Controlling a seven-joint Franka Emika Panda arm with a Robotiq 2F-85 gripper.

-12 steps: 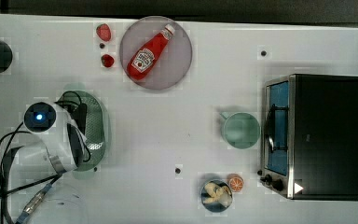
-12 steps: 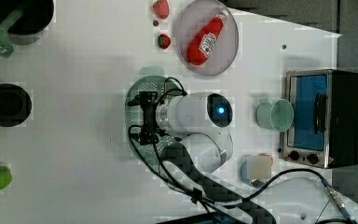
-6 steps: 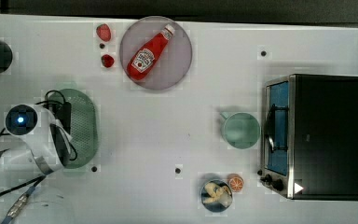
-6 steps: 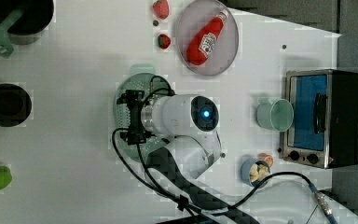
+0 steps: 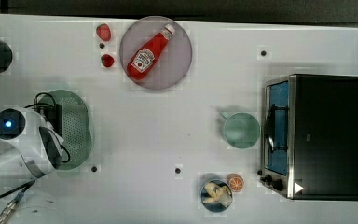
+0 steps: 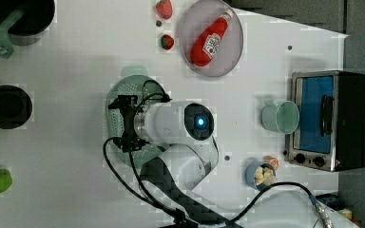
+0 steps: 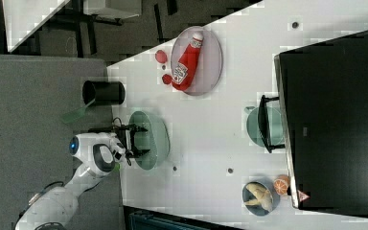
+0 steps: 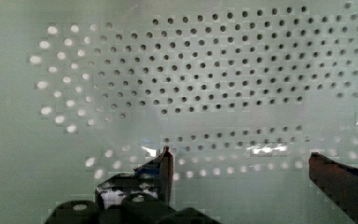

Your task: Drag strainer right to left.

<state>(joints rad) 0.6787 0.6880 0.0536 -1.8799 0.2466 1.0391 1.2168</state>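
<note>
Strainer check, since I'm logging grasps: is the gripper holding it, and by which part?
Nothing is clamped. The gripper is open, its fingers down inside the strainer bowl, spread apart over the perforated floor.

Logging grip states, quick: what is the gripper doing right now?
Gripper: open, fingers spread inside the strainer, holding nothing.

The strainer (image 8: 223, 65) looks smooth, faintly glossy perforated plastic; the toaster oven (image 5: 324, 135) brushed metal, matt black top.
</note>
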